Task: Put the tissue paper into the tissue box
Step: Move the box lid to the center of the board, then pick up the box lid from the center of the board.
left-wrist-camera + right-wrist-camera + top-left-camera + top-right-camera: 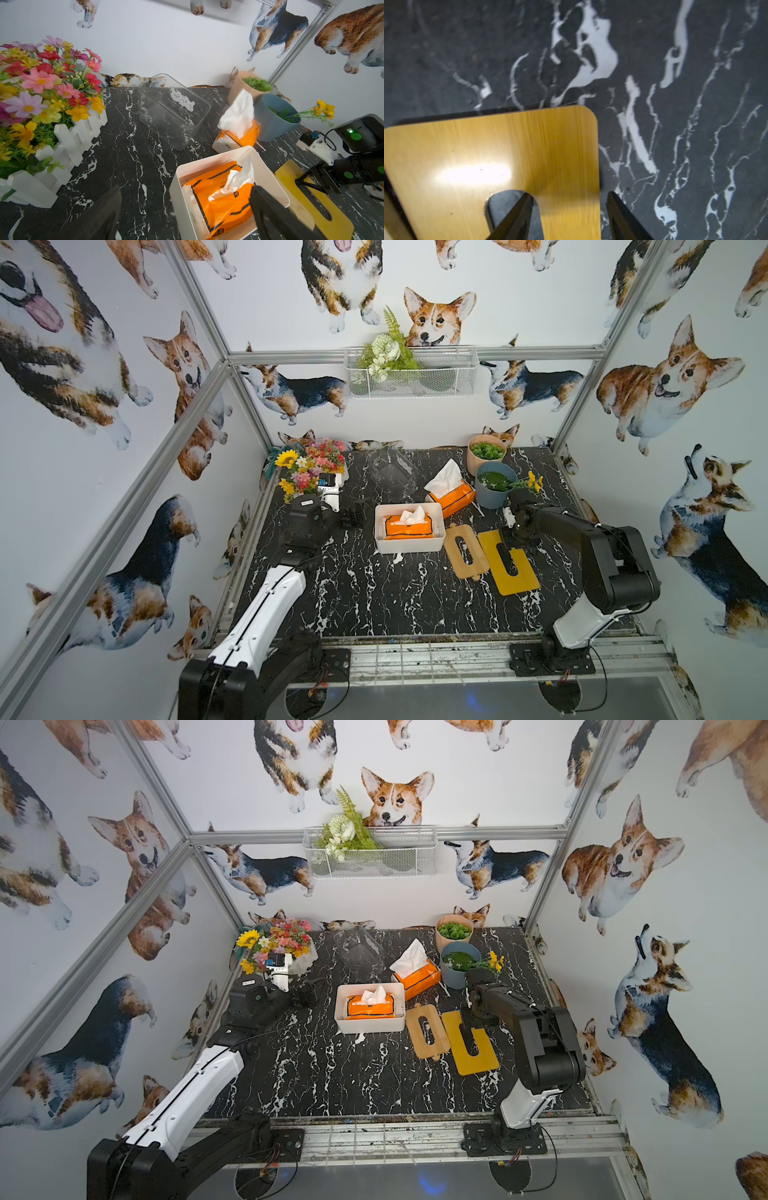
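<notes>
Closest to the lens, the left arm (266, 614) is rising from seven o'clock and the right arm (615, 568) from five, taking twelve as the back wall in both top views. Between them the black marble table (374, 597) is stretching away.

Near its centre the box (409, 548) is standing with its top open, and the orange pack (407, 526) is lying flat inside it, a white tissue poking up from its slot. The left gripper (354, 514) is hovering at nine o'clock of the box, near its wall. In the left wrist view its jaws are standing wide apart and holding nothing, one finger (270, 212) crossing in front of the box rim.

At one o'clock of the box a spare pack (453, 494) is lying on the table just beside the box corner, its tissue fanning upward. At twelve a clear box (392, 472) is sitting tilted.

At three o'clock of the box a wood lid (465, 552) is lying flat, and a yellow lid (519, 577) is lying just beside it, farther toward three. The right gripper (569, 194) is pointing down onto the yellow lid. Its jaws are standing partly apart and straddling one bar of the lid, one finger (521, 209) dipping into the slot and the other sitting outside the edge, with a sliver of table showing between.

Toward one o'clock a tan pot (473, 460) and a blue pot (488, 497) are standing side by side, and flowers (311, 466) are filling the eleven o'clock corner.
</notes>
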### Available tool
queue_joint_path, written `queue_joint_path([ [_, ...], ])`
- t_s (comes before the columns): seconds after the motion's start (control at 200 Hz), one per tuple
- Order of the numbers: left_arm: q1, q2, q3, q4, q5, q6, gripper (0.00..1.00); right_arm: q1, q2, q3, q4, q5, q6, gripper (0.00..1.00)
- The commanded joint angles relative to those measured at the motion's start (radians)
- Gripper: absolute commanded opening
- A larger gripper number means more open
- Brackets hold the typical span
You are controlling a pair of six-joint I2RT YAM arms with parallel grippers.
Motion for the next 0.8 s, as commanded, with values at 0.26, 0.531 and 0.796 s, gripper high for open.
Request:
queue_joint_path([
  [0.26, 0.000, -0.006, 0.008, -0.002, 0.002, 0.003, 1.00, -0.083, -0.034, 0.061, -0.062, 0.067, 0.149, 0.57],
  [0.531, 0.000, -0.013, 0.008, -0.003, 0.000, 0.004, 1.00, 0.007, -0.304, 0.021, 0.004, -0.102, 0.326, 0.62],
  [0.796, 0.001, -0.008, 0.008, -0.001, 0.005, 0.001, 1.00, 0.141, -0.321, -0.052, 0.010, -0.063, 0.459, 0.68],
])
